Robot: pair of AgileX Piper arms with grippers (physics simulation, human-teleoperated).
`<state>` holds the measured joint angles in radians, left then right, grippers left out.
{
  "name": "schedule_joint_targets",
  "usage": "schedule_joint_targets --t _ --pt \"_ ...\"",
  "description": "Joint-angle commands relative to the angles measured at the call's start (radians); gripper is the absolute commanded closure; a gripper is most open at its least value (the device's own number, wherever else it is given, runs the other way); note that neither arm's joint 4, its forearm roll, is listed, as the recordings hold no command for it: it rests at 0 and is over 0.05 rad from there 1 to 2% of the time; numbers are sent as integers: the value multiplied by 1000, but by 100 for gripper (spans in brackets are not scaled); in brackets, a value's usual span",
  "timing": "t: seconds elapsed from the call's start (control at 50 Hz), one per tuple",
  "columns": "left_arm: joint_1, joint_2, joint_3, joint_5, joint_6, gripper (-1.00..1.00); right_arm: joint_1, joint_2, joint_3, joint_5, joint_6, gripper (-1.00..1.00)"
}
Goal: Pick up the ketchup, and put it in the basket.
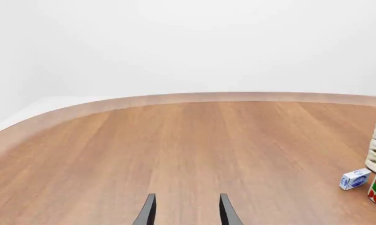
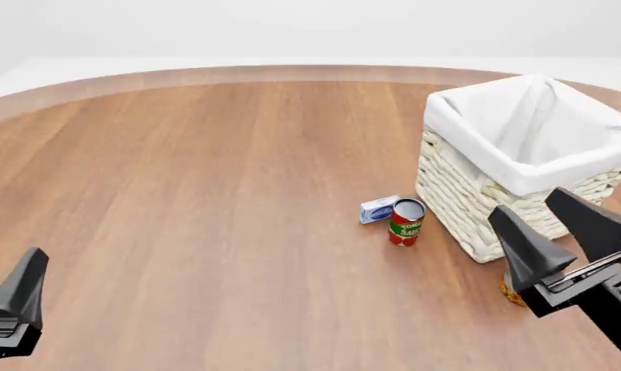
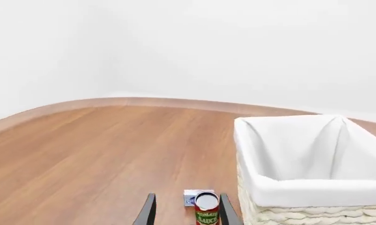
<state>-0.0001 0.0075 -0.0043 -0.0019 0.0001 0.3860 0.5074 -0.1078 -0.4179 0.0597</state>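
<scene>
Both end effectors released, holding nothing.
Right end effector hovers beside basket; left end effector over bare surface (ketchup unseen).

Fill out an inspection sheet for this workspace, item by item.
Surface: wooden table, curved far edge, no spills seen.
Job's things: basket upright at the right, white liner, nothing seen inside; ketchup not identified in any view.
Clutter: tomato can upright beside the basket; small blue-white box lying next to the can; orange-brown bit behind the right arm, too hidden to name.
End effectors: left end effector open, holding nothing; right end effector open, holding nothing, aimed toward the can.
Cables: nothing seen.
Surroundings: plain white backdrop.
</scene>
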Motion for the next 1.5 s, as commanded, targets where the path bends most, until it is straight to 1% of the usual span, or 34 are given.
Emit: schedule_joint_targets --t 0.02,0.14,0.18,0.32,0.36,0.4,0.44,0.58,0.6,0.64,0.66,0.74,0.78,0.8,0.84,0.94,1.06,1.12,1.24,1.32,1.5 --pt "0 0 0 0 0 -100 166 202 -31 -176 7 -100" --pt "0 0 0 0 0 -100 187 225 -42 -192 12 -100" --pt "0 0 0 0 0 -100 205 238 -35 -210 14 -100" --pt "0 0 0 0 0 -100 254 260 -44 -222 17 -100" --pt "0 0 0 0 0 -100 289 286 -62 -217 29 -100" --pt "0 0 0 0 0 -100 283 276 -72 -209 22 -100" --pt "0 0 0 0 0 -100 309 312 -93 -216 35 -100" --pt "0 0 0 0 0 -100 347 378 -130 -243 27 -100" --pt "0 0 0 0 0 -100 375 411 -136 -269 27 -100" --pt "0 0 0 0 0 -100 415 447 -150 -282 28 -100" --pt "0 0 0 0 0 -100 415 447 -150 -283 28 -100" --pt "0 0 0 0 0 -100 464 486 -165 -288 28 -100" --pt "0 0 0 0 0 -100 483 504 -172 -294 19 -100" --pt "0 0 0 0 0 -100 490 512 -176 -296 25 -100" --pt "0 0 0 0 0 -100 517 545 -191 -301 14 -100" --pt "0 0 0 0 0 -100 544 580 -205 -310 10 -100" --pt "0 0 0 0 0 -100 556 618 -224 -324 4 -100" --pt "0 0 0 0 0 -100 578 641 -252 -324 2 -100" --pt "0 0 0 0 0 -100 609 677 -274 -337 8 -100" --pt "0 0 0 0 0 -100 642 727 -290 -352 7 -100" --pt "0 0 0 0 0 -100 663 790 -325 -366 20 -100"
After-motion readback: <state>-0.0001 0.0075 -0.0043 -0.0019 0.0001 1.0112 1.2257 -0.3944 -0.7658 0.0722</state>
